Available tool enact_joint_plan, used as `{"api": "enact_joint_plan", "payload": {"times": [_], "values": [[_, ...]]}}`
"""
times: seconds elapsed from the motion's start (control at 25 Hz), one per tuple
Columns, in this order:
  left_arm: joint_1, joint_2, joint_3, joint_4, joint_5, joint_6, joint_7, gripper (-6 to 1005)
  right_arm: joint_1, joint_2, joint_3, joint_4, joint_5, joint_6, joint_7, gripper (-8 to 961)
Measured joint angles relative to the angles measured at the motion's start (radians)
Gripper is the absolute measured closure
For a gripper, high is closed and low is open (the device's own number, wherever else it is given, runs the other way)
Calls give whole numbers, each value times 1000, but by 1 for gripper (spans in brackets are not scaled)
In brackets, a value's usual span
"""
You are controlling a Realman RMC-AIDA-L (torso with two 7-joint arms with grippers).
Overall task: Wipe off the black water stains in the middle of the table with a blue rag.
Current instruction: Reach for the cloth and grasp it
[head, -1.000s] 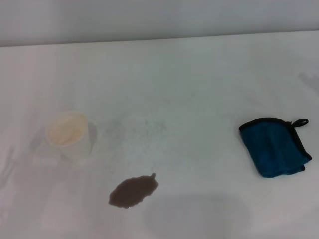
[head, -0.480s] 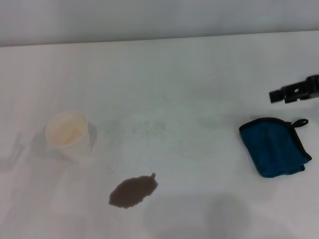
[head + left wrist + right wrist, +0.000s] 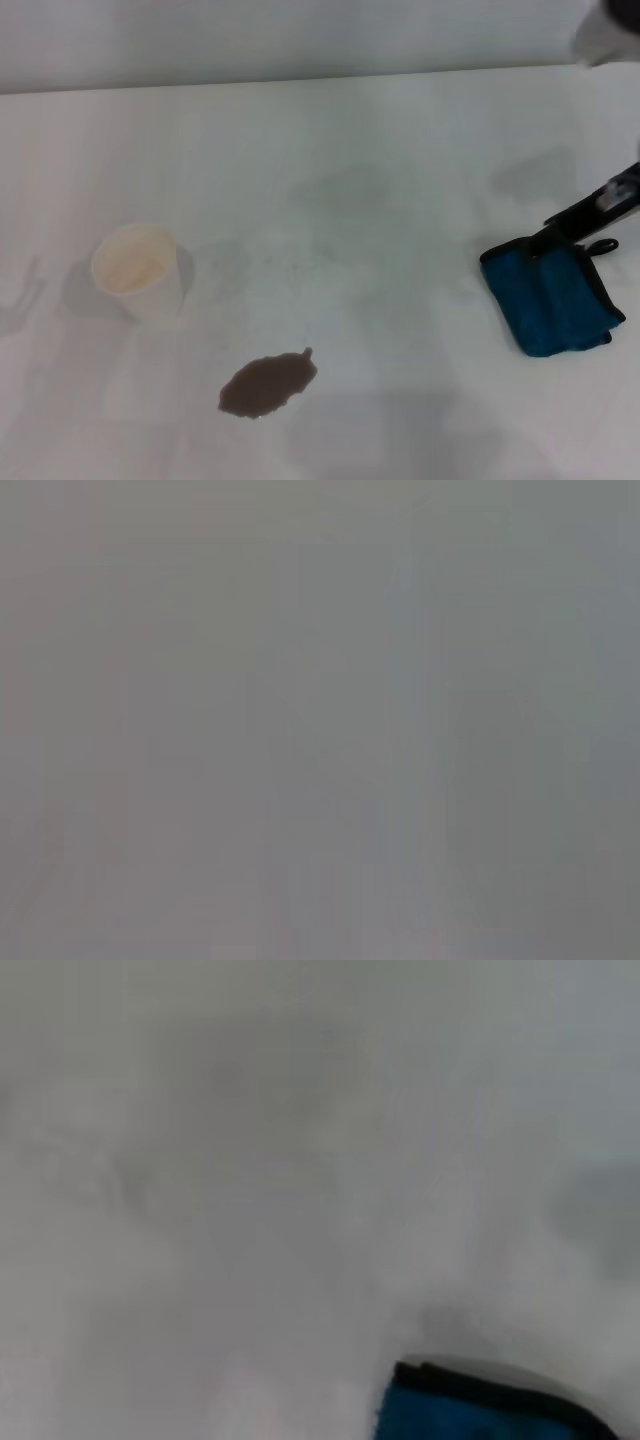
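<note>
Across the whole head view spreads the white desk point(image 3: 380, 180), matte and plain, its far edge running along the top against a grey wall. Near the desk's right edge lies the blue rag point(image 3: 552, 300), folded flat, black-edged, with a small black loop at its far right corner; the right wrist view catches one corner of it point(image 3: 480, 1405) on the bare white surface. At the rag's far edge, reaching in from the right, the right claw point(image 3: 585, 215) shows as a dark, slanted bar whose tip comes down at the black edging; whether it touches the cloth, and how far its fingers are spread, I cannot tell. Toward the left edge stands a white paper cup point(image 3: 138, 272), upright. Nearer the front edge, between cup and rag, sits the brown water stain point(image 3: 266, 384), one brownish blotch with a small point, well apart from the rag. The left claw appears nowhere; its wrist view shows only flat grey.
</note>
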Motion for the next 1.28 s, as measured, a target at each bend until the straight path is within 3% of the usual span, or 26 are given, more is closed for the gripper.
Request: {"api": "enact_joint_plan", "payload": {"times": [0.28, 0.56, 0.96, 1.2, 1.28], "values": [[-2, -4, 0, 8, -6, 2, 50, 115, 15, 4, -263, 37, -159, -61, 187, 218], [-8, -4, 0, 9, -6, 2, 52, 115, 22, 4, -298, 147, -179, -115, 203, 219], [-4, -6, 0, 21, -6, 2, 54, 116, 36, 6, -357, 182, -185, -164, 208, 230], [-8, -7, 0, 21, -6, 2, 54, 116, 49, 5, -422, 184, -193, -169, 232, 407], [-10, -7, 0, 21, -6, 2, 54, 116, 51, 6, -442, 184, -202, -169, 239, 416]]}}
